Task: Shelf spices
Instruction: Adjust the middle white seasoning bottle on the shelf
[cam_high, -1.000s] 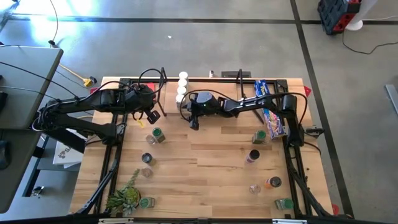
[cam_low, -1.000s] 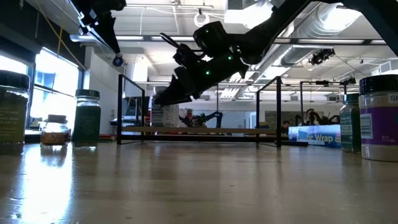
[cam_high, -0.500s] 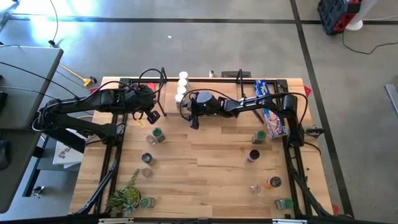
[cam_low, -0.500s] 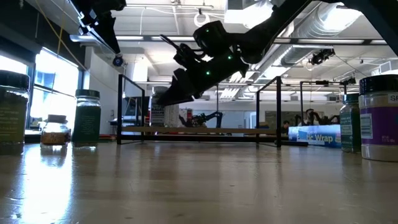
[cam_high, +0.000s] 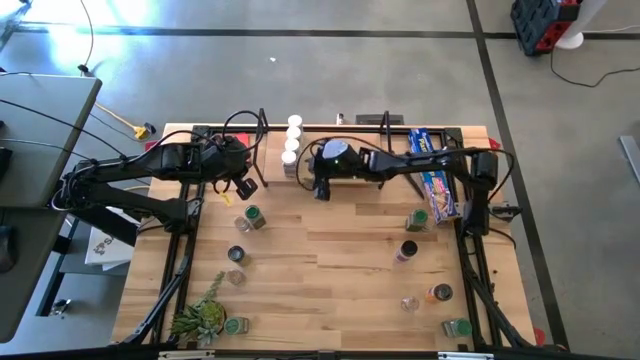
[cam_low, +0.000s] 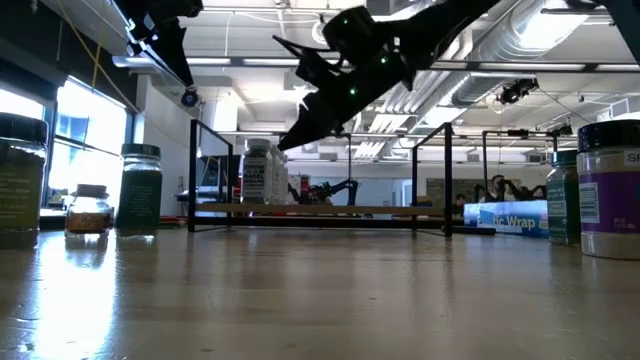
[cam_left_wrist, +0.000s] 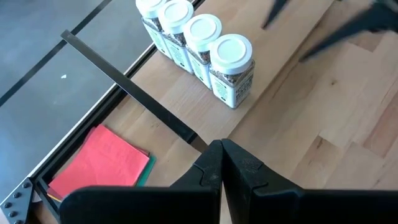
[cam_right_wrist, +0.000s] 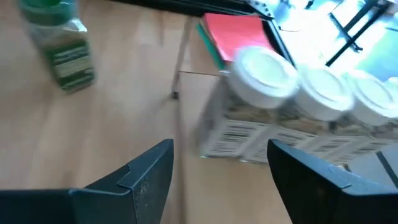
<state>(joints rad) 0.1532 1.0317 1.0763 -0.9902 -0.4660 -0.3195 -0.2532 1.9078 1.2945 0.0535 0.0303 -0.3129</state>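
Spices in white-capped jars stand in a row of four on the shelf, a light board with thin black wire uprights at the 12 o'clock edge of the table. From the left wrist we see the four caps side by side on that board. More jars are scattered over the pale butcher-block planks: a green-topped one toward 9 o'clock, others toward 3 o'clock and down toward 5 o'clock. A small green plant sits at 7 o'clock, and a long blue box lies at 2 o'clock.

We see the right gripper hanging in the air just beside the row of jars, its fingers spread wide with nothing between them; from its wrist the nearest white cap lies just ahead. The left gripper waits at about 10 o'clock with its fingers pressed together and empty.

A flat red square lies beyond the shelf's black rail. Around the table we see grey concrete floor with dark lines; at table height, a large hall with ceiling ducts and bright windows.
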